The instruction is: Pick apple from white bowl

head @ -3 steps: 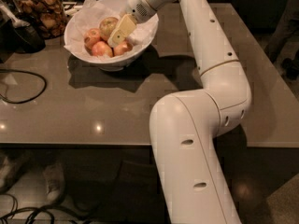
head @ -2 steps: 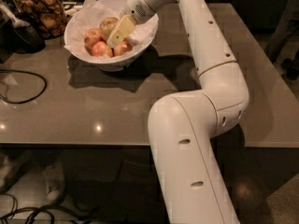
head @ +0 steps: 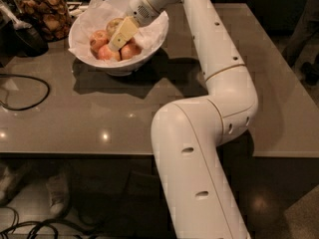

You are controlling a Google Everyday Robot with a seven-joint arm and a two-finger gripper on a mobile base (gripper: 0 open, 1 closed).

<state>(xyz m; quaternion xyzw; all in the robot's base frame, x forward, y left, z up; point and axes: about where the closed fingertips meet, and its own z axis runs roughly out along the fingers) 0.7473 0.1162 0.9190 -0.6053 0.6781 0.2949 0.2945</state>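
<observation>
gripper [head: 119, 38] inside white bowl [head: 130, 66], small apples [head: 99, 40] crowding

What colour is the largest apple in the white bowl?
The apple is yellow-green, camera view; the end effector hangs just by it in the white bowl.

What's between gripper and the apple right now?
Nothing visible in the camera view: the gripper is inside the white bowl, overlapping the apple with no gap showing.

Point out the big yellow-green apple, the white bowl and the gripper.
apple [head: 112, 24]: camera view, its yellow-green top.
white bowl [head: 124, 67]: camera view, front outer wall.
gripper [head: 117, 42]: camera view, its tip, down inside the white bowl beside the apple.
</observation>
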